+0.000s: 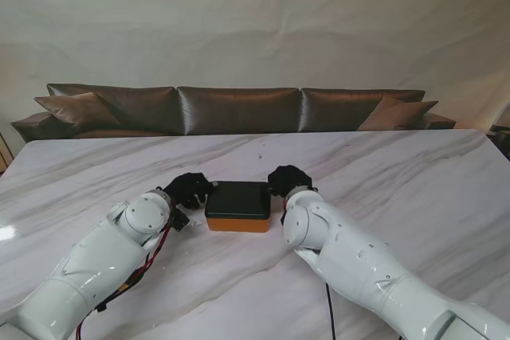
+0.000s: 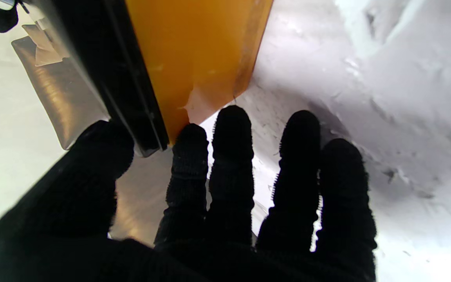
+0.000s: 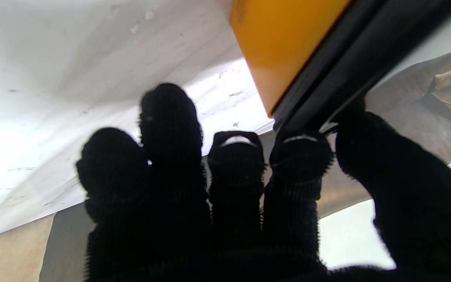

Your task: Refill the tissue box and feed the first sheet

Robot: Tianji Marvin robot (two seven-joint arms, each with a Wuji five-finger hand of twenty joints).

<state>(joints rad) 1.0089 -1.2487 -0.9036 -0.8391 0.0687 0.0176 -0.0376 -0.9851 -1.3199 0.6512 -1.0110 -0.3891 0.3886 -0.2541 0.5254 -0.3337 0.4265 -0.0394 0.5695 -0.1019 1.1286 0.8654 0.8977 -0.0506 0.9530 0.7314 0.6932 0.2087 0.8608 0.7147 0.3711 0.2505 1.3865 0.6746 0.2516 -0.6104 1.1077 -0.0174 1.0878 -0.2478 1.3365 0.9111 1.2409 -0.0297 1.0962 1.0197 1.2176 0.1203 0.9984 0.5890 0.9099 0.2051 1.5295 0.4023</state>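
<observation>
1. Location: the low rectangular tissue box with a black lid and orange base (image 1: 237,205) sits on the white marble-patterned table (image 1: 414,173), near me and roughly centred, between the two hands.
2. Left hand in a black knit glove (image 1: 188,189): at the box's left end. Left wrist view shows the thumb against the black lid edge (image 2: 131,98) and one fingertip touching the orange wall (image 2: 194,51); the other fingers are spread over the table. No closed grasp.
3. Right hand in a black knit glove (image 1: 288,180): at the right end. Thumb and one fingertip meet the lid corner; the rest hang free. Contact only, not a firm hold.
4. Handling judgement: rigid shell, likely light, smooth sides; knit fingertips may slip on it.
5. Hold judgement: pinch the lid at both short ends along the seam and lift evenly so it does not jam.
6. No tissue pack visible in any view.
</observation>
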